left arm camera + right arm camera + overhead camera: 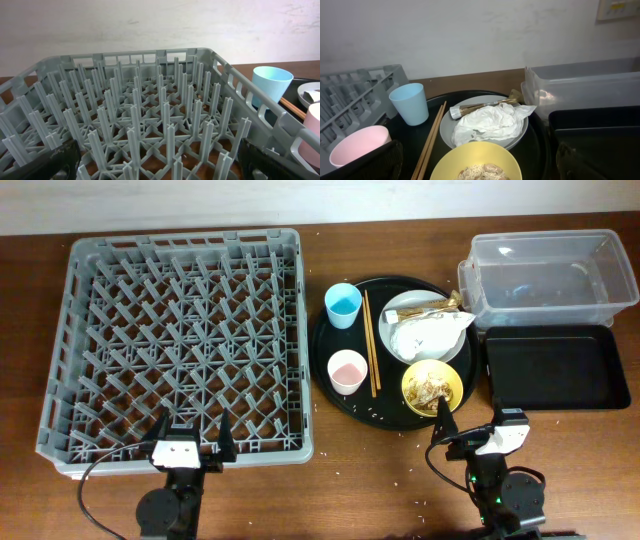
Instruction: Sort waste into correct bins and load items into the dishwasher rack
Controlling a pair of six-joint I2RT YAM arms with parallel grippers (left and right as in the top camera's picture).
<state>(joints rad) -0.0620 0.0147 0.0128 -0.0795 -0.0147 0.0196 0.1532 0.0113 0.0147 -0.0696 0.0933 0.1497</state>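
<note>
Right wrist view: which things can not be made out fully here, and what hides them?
Yellow bowl: the bottom edge cuts it off, so only a little of the food scraps shows.
Plate: mostly covered by the crumpled paper wrapper.
Pink cup: its base is hidden behind the gripper's left finger.
Clear tub: its right end runs past the frame edge, and its cloudy wall hides any contents.

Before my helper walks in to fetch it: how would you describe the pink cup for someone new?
Right of the big grey rack sits a round black tray. Two small cups stand on its left side, by the chopsticks. Take the pale-pink cup nearer the robot, not the light-blue cup.
</note>
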